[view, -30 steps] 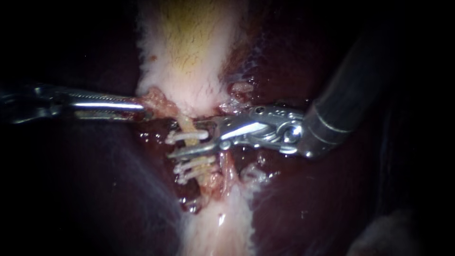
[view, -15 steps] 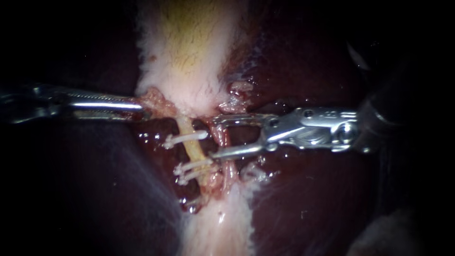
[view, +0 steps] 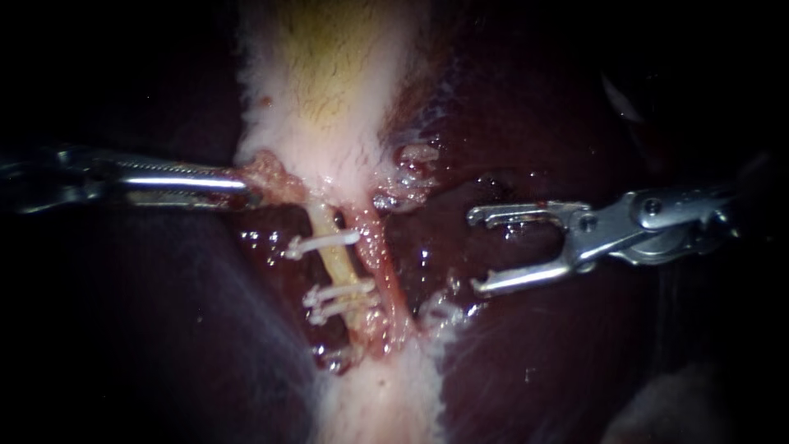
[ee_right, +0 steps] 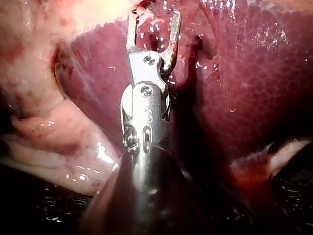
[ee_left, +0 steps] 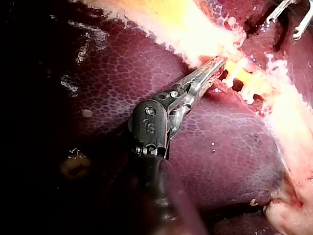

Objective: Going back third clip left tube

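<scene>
Three clips (view: 329,240) on left tube (view: 338,267), clipping looks done; right instrument (view: 475,252) well apart, pincer wide, empty; left instrument (view: 245,187) pincer holding gallbladder (view: 329,99).

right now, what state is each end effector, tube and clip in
left silver instrument: jaws shut on pink tissue flap
right silver instrument: jaws open, empty
pale yellow left tube: intact, clipped
three white clips: closed across it
reddish right tube: bare, unclipped
</scene>
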`<state>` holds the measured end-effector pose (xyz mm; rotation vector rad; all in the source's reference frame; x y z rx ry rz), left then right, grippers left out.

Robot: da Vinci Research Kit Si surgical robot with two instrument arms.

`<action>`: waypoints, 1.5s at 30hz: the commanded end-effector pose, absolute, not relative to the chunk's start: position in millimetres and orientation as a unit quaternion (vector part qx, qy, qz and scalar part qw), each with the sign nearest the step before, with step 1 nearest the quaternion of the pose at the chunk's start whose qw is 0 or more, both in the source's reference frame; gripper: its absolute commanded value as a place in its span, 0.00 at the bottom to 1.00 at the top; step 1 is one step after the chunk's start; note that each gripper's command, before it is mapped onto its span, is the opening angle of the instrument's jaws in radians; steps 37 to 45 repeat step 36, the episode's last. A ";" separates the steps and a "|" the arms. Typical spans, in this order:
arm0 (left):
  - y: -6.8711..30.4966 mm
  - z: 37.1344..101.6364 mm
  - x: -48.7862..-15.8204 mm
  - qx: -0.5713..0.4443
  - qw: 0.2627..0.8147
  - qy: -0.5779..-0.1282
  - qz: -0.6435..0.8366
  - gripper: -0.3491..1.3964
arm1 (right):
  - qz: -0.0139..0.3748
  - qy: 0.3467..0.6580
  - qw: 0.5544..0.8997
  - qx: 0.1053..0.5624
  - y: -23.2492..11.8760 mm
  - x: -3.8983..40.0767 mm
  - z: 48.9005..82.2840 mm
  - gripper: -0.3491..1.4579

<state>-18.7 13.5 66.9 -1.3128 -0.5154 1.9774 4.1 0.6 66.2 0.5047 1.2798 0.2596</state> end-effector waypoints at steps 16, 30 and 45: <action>14.3 69.3 -20.0 -0.507 0.348 -0.197 0.764 0.00 | 0.119 0.589 0.765 0.233 0.5 3.8 66.1 0.47; 15.0 71.9 -22.1 -0.507 0.349 -0.192 0.764 0.00 | 0.119 0.589 0.765 0.233 0.4 3.8 65.9 0.47; 15.0 71.8 -22.2 -0.507 0.349 -0.192 0.764 0.00 | 0.119 0.589 0.765 0.233 0.4 3.9 65.9 0.47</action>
